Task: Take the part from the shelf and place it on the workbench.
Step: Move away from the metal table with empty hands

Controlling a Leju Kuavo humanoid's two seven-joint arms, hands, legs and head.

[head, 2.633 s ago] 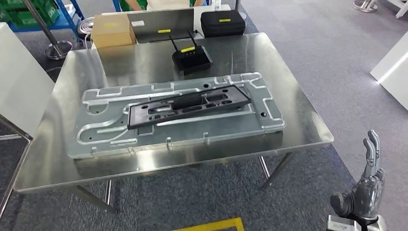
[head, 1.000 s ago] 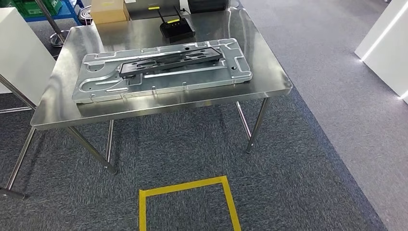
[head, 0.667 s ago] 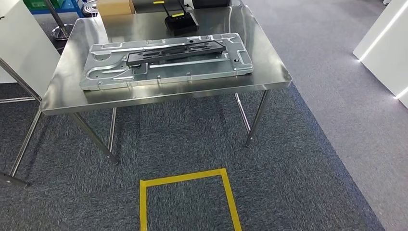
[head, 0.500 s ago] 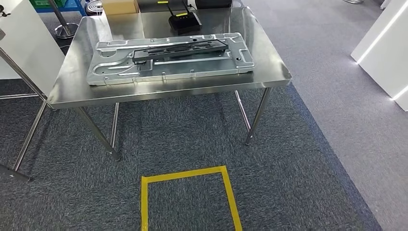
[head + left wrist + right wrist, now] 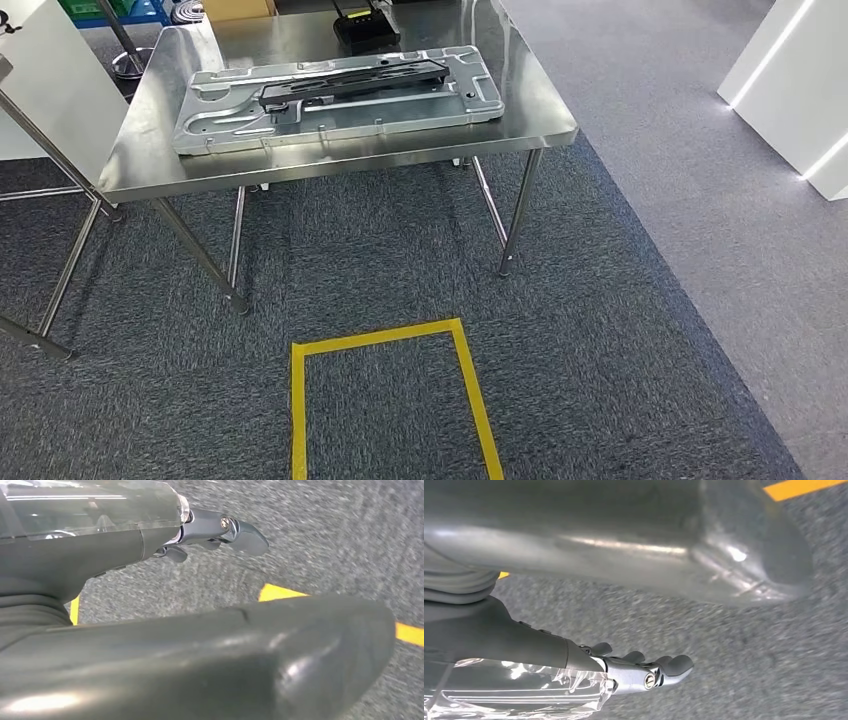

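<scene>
Part (image 5: 350, 80): black, long, lying flat on a grey metal plate (image 5: 200, 125) on the bench (image 5: 330, 172), far centre-left.
Router (image 5: 365, 30): black, at the far edge of the bench.
Left hand (image 5: 150, 645): above grey carpet (image 5: 600, 330), fingers (image 5: 235, 530) extended, holding nothing.
Right hand (image 5: 574, 555): above carpet, fingers (image 5: 664, 670) extended, empty.
Yellow tape square (image 5: 390, 400): on the carpet, near centre.

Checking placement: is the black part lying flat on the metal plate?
Flat: the black part lies lengthwise on the metal plate on the workbench.
</scene>
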